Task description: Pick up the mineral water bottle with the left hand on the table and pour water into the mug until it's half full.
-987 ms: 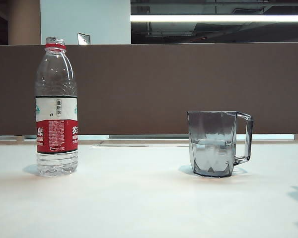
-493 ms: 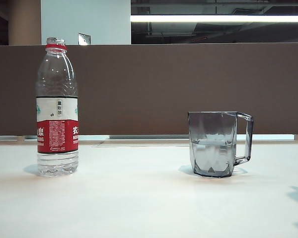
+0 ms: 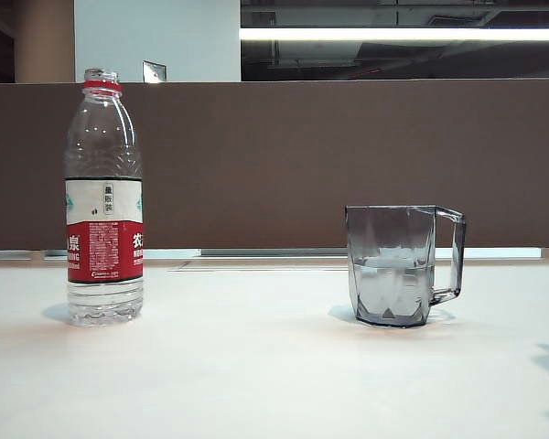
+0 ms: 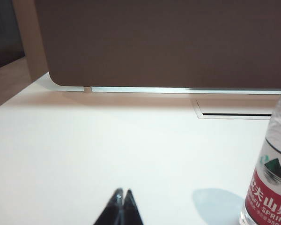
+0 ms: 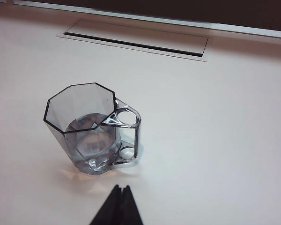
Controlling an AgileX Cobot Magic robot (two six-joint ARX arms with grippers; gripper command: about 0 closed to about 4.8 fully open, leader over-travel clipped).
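The mineral water bottle (image 3: 104,197) stands upright and uncapped on the left of the white table (image 3: 256,366). The smoky faceted mug (image 3: 398,265) stands to the right with its handle pointing right, and water (image 3: 392,283) reaches about mid-height in it. Neither gripper shows in the exterior view. In the left wrist view my left gripper (image 4: 122,192) is shut and empty over bare table, and the bottle (image 4: 271,183) stands apart at the frame's edge. In the right wrist view my right gripper (image 5: 122,188) is shut and empty, just short of the mug (image 5: 91,131).
A brown partition (image 3: 302,165) runs along the back of the table. A recessed cable flap (image 5: 136,40) lies in the tabletop in front of it, behind the mug. Past the table's side edge, bare floor (image 4: 7,82) shows in the left wrist view.
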